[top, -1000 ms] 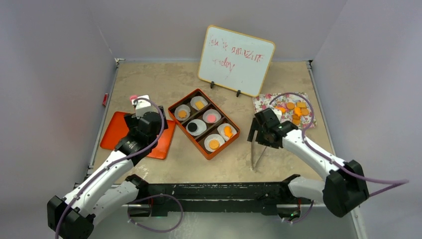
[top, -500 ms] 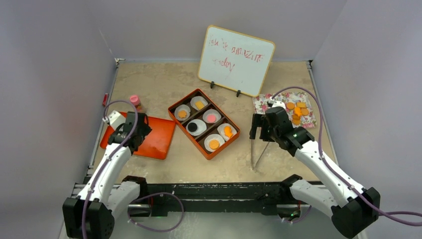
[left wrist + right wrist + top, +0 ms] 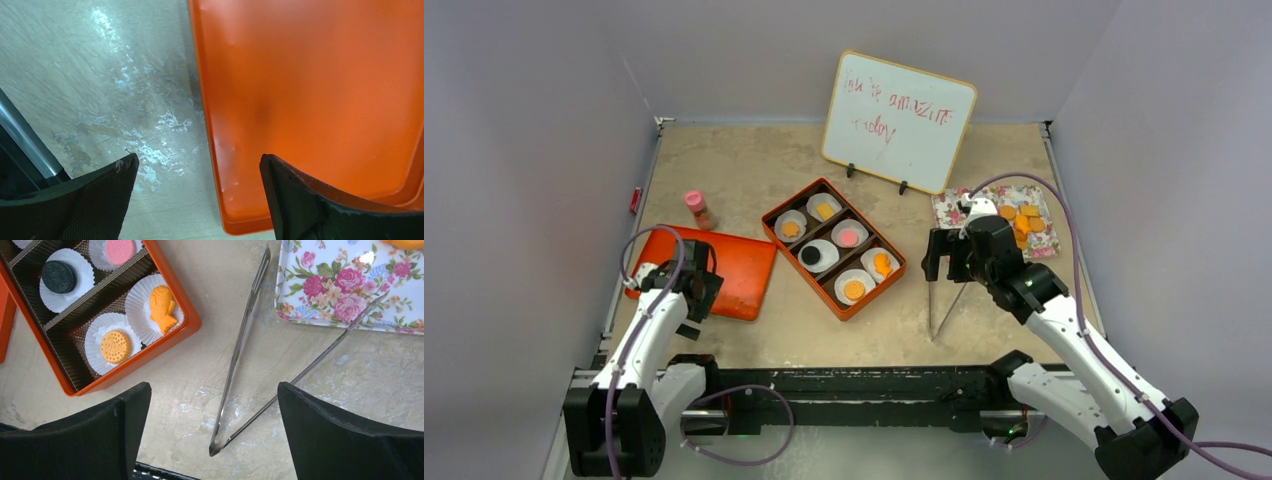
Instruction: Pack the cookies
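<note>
The cookies (image 3: 854, 290), where are they?

Six sit in white paper cups (image 3: 135, 295) inside the orange box (image 3: 140, 360) in the middle of the tabletop (image 3: 125, 75): four orange, one pink, one black. More orange ones lie heaped on the floral tray (image 3: 330, 290), to the right and further back.

And the right end effector (image 3: 214, 387)?

It hovers wide open, holding nothing, above the metal tongs (image 3: 241, 345). They lie on the tabletop between the box and the floral tray, and the tip of one arm reaches over that tray's edge.

The left one?

The left end effector (image 3: 198, 160) is open and empty too, over an edge of the flat orange tray (image 3: 310, 100). One finger is above the tray, the other above the tabletop beside it.

Does it touch the tray?

I cannot tell.
</note>
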